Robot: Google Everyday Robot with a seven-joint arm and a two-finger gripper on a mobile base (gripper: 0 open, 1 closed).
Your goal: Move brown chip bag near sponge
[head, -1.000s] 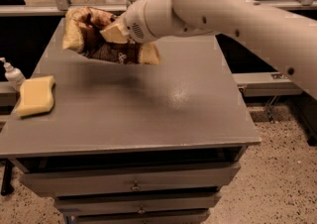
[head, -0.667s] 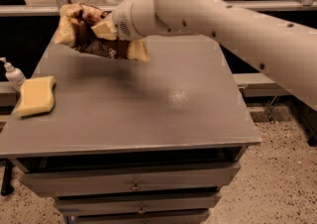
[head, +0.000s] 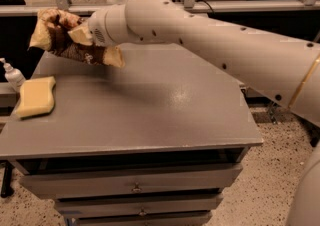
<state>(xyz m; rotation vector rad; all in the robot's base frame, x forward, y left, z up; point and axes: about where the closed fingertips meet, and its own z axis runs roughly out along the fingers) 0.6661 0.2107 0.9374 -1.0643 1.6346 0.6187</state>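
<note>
The brown chip bag (head: 62, 37), dark brown with pale yellow ends, hangs in the air above the far left part of the grey table (head: 150, 115). My gripper (head: 80, 34) is shut on the bag, holding it at its right side, with the big white arm reaching in from the right. The sponge (head: 36, 97), a pale yellow block with wavy sides, lies flat on the table's left edge, below and to the left of the bag.
A small white pump bottle (head: 13, 74) stands just off the table's left side, behind the sponge. Drawers (head: 135, 187) run under the table's front edge. A metal rail and shelving lie behind the table.
My gripper has carried the chip bag to the left, towards the table's far left corner and closer to the sponge. The sponge has not moved.
</note>
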